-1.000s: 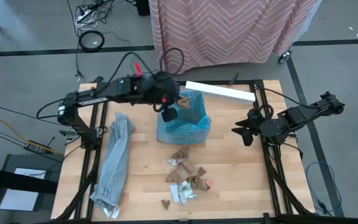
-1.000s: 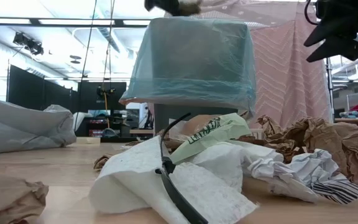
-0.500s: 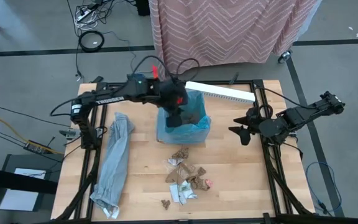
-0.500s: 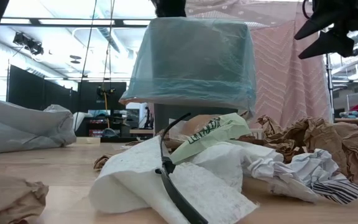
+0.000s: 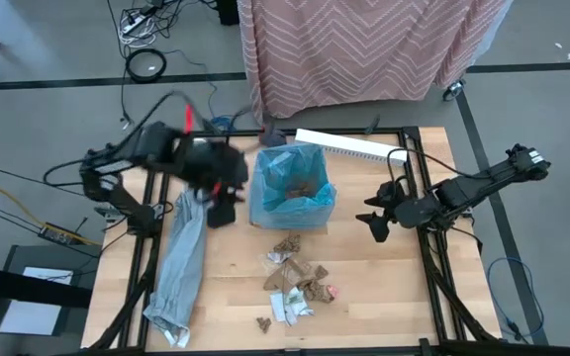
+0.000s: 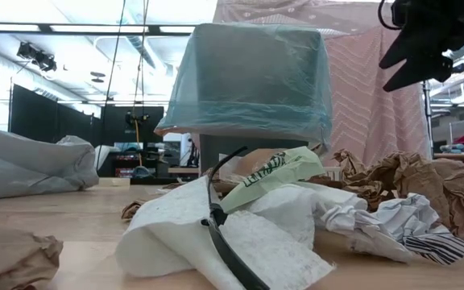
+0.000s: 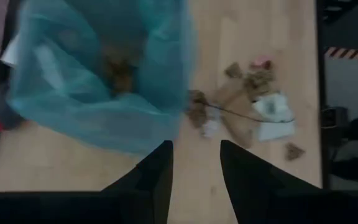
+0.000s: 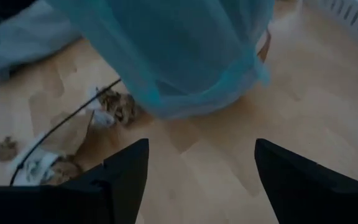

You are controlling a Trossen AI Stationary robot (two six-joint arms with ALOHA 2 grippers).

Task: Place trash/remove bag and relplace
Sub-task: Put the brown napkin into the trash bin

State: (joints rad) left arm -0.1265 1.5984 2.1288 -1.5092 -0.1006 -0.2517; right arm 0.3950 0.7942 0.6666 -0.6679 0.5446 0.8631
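Observation:
The small bin, lined with the bright-blue bag (image 5: 292, 193), stands mid-table; the bag's rim is folded down over the bin's outside (image 6: 252, 84). Brown scraps (image 5: 296, 185) lie inside it, also in the left wrist view (image 7: 120, 71). More trash (image 5: 295, 282) lies on the wood toward the near edge from the bin (image 6: 296, 201). My left gripper (image 5: 220, 212) hangs open and empty just left of the bin, its fingers (image 7: 194, 180) over bare wood. My right gripper (image 5: 372, 220) hovers wide open right of the bin, facing the bag (image 8: 179, 56).
A pale grey plastic bag (image 5: 181, 262) lies lengthwise along the table's left side, partly under my left arm. A white ribbed strip (image 5: 349, 146) lies at the far edge behind the bin. Bare wood shows between the bin and my right gripper.
My left gripper carried a brown scrap over the bin's mouth, then swung fast toward the table's left and now hangs empty beside the bin. My right gripper crept toward the bin and slightly toward the near edge.

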